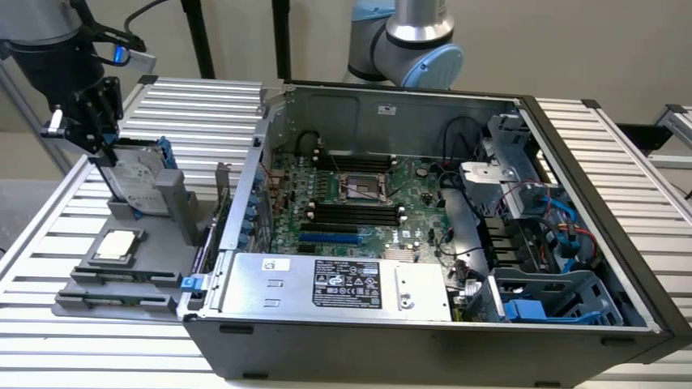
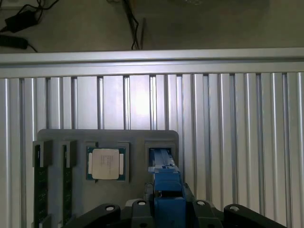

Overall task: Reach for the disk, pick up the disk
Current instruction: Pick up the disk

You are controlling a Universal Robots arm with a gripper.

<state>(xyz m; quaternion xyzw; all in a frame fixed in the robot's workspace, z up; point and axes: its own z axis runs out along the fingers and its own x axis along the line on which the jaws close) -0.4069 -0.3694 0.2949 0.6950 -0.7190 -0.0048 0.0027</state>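
**Grip on the disk made, lift not yet clear**

At ten o'clock in the exterior view, your pincer (image 1: 105, 150) was clamped on the upper edge of the disk (image 1: 135, 182). The disk stood nearly upright, leaning a little, in the slot at the twelve-o'clock end of the grey holder (image 1: 119, 279) on the tabletop (image 1: 32, 243). In the wrist view its blue caddy (image 2: 167, 190) sat between the jaws. The reach looked finished and you were in the pick-up step. I could not tell whether the disk's lower edge had left the slot. The CPU chip (image 1: 117, 245) lay in its pocket at six o'clock from the disk. The open computer case (image 1: 411, 356) stood at three o'clock from the holder. I judged that the lift called for a straight pull along the slot's line, kept off the holder's posts and the case wall.
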